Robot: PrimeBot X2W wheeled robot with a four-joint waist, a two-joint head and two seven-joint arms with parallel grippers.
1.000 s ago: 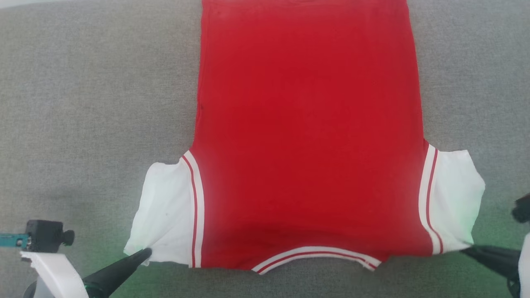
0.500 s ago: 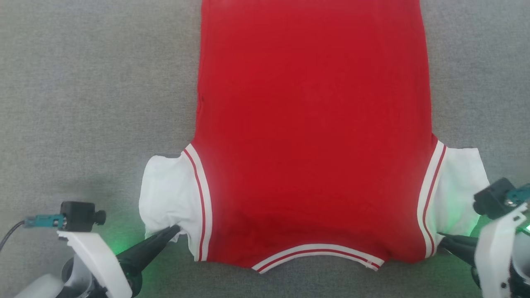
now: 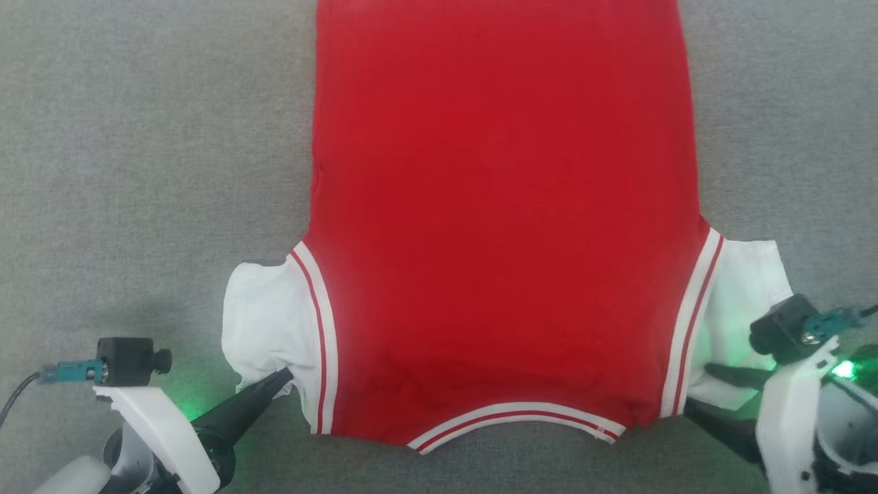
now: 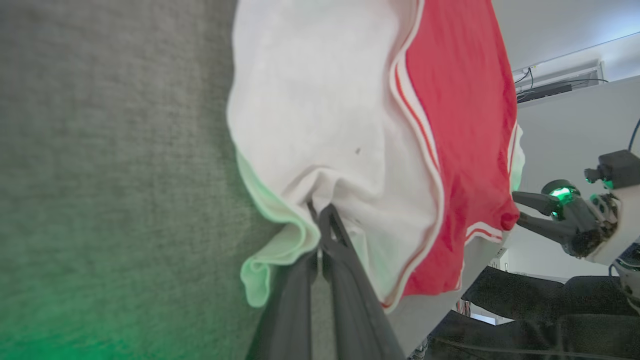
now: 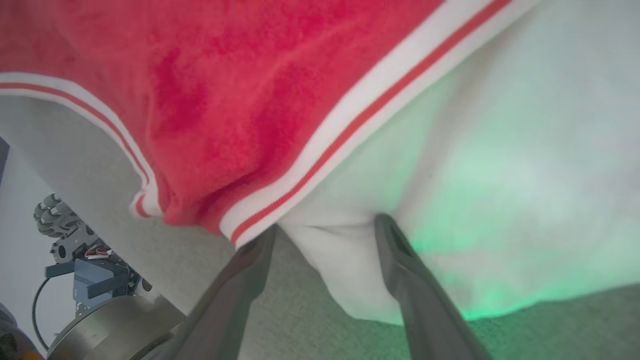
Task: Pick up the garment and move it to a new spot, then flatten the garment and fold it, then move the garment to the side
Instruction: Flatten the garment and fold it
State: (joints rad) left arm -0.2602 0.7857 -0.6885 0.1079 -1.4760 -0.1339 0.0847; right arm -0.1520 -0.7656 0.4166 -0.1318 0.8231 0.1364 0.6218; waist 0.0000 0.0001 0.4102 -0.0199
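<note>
Left pincer point(image 3: 280, 377): clamped shut on a bunched fold of white cloth at the garment's near left corner, the fold gathered around the finger ends; green light fell on the cloth there.
Right pincer point(image 3: 696, 386): stood wide at the garment's near right corner, one finger on each side of the white flap's corner, the cloth lying loose between them and not pinched.
Neck trim point(image 3: 514, 420): white-and-red striped, curving along the garment's near edge, between the two pincers.
White flaps point(image 3: 264, 322): pale inner fabric that stuck out past the striped armhole trim on the garment's left and right sides; the left one was rumpled where it was gripped.
Garment point(image 3: 504, 206): a red jersey spread flat on the counter, plain red side up, neck end nearest the robot, far end running off the top of the head view.
Counter point(image 3: 137, 171): grey and felt-like, under the garment and showing on both its sides.
</note>
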